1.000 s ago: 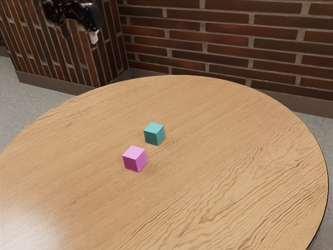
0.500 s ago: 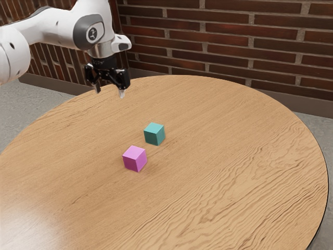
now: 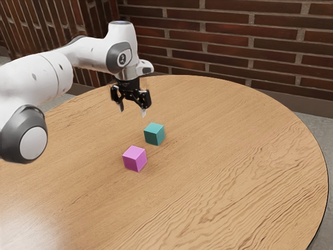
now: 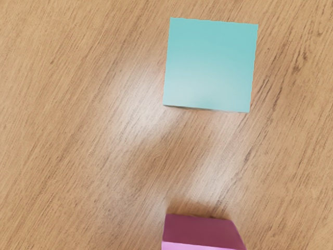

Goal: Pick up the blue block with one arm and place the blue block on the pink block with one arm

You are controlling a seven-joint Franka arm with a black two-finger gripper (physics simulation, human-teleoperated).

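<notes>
A teal-blue block (image 3: 154,134) rests on the round wooden table (image 3: 234,156), a little behind and to the right of a pink block (image 3: 135,158). The two cubes stand apart, not touching. My black gripper (image 3: 132,109) hangs open in the air above the table, up and to the left of the blue block, holding nothing. In the wrist view the blue block (image 4: 210,64) shows from above as a flat square, and the pink block (image 4: 203,233) lies a short way from it on the bare wood.
A red brick wall (image 3: 234,36) runs behind the table, with grey floor (image 3: 21,99) around it. The table's curved edge (image 3: 317,198) falls away at the exterior view's right.
My arm has swung down and to the exterior view's right, bringing the open gripper from high at the upper left to just above and left of the blue block. Neither block has moved.
</notes>
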